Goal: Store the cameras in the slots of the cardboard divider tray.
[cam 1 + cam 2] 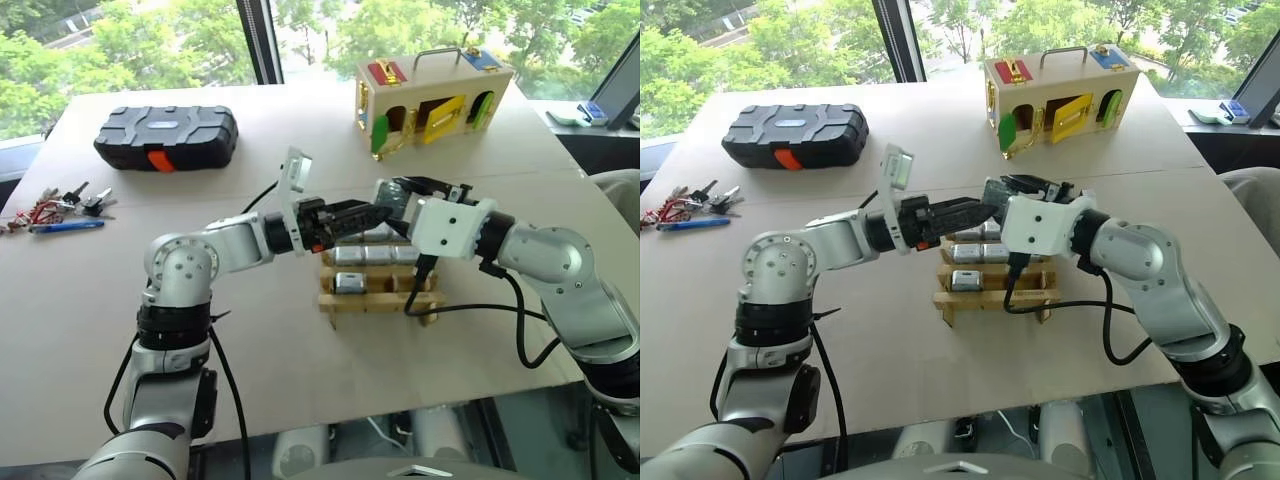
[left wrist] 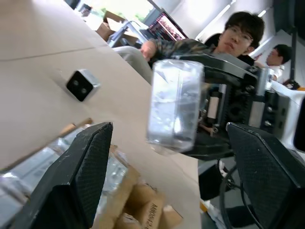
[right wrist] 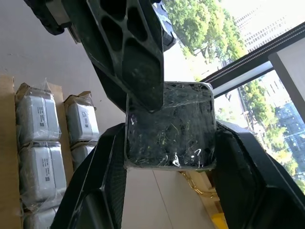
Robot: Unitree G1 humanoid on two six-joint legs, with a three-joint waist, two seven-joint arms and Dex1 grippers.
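Green trees are showing through the windows behind the pale desk (image 1: 300, 360), where my two arms are meeting above the cardboard divider tray (image 1: 378, 296). My right jaws (image 3: 169, 143) are gripping one plastic-wrapped camera (image 3: 169, 126) by its two sides, holding it up over the tray's far edge. My left jaws (image 2: 167, 157) are standing wide on either side of that same camera without closing on it; one left finger (image 3: 128, 52) is lying across the camera's wrapped face. Below, several wrapped cameras (image 1: 372, 256) are already sitting in the tray's slots, side by side in rows. Farther back on the desk, a wooden box (image 1: 432, 100) with coloured doors is standing near the window, a black case (image 1: 166, 137) is lying to the left, and a bunch of keys (image 1: 60, 208) is resting by the left edge. A person (image 2: 228, 38) is sitting beyond the desk.
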